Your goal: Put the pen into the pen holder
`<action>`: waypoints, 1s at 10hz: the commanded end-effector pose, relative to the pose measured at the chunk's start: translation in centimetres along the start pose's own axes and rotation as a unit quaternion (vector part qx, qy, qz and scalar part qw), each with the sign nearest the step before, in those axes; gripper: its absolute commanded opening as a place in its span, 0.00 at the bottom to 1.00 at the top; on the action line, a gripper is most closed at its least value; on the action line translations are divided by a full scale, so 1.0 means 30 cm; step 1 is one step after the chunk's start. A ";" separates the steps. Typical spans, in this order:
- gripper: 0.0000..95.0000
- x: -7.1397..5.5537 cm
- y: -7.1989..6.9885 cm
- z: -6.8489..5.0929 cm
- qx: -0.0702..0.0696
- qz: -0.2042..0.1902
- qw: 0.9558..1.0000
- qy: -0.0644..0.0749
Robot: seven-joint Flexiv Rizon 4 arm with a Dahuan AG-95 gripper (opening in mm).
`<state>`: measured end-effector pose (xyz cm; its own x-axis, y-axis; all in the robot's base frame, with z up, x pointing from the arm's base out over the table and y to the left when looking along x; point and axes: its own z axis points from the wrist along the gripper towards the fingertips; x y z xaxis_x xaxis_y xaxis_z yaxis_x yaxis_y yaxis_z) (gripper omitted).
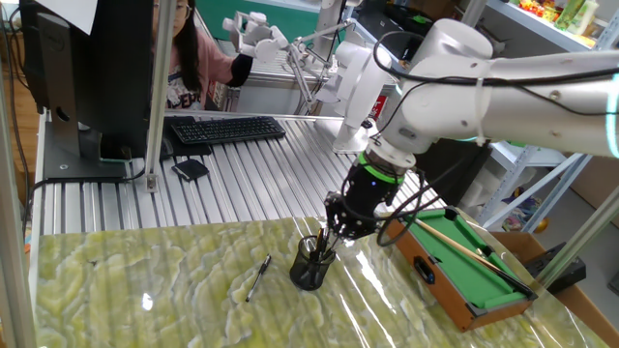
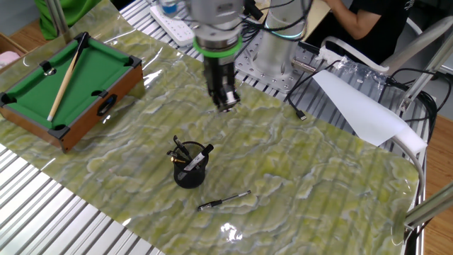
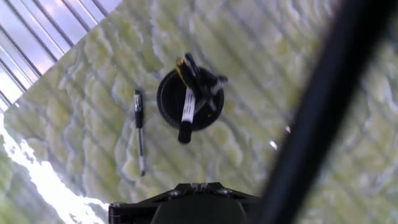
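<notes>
Closed and empty, our gripper [image 2: 225, 106] points straight down above the green marbled mat [image 2: 318, 177], its jaws pressed together with nothing between them. Nearest in the other fixed view we see the pen [image 2: 224, 201] lying flat on the mat, just beside the pen holder [image 2: 190, 172] yet apart from it. Several dark pens lean inside that black mesh cup. Farther back and to the left sits a toy pool table [image 2: 67, 88] with a cue [image 2: 65, 78] laid across its felt.
</notes>
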<state>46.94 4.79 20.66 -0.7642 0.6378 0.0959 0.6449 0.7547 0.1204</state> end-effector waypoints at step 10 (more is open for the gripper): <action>0.00 0.136 0.097 0.071 0.009 0.097 0.995 -0.023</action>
<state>45.69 9.88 19.34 -0.6309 0.7722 0.0745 0.7755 0.6252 0.0876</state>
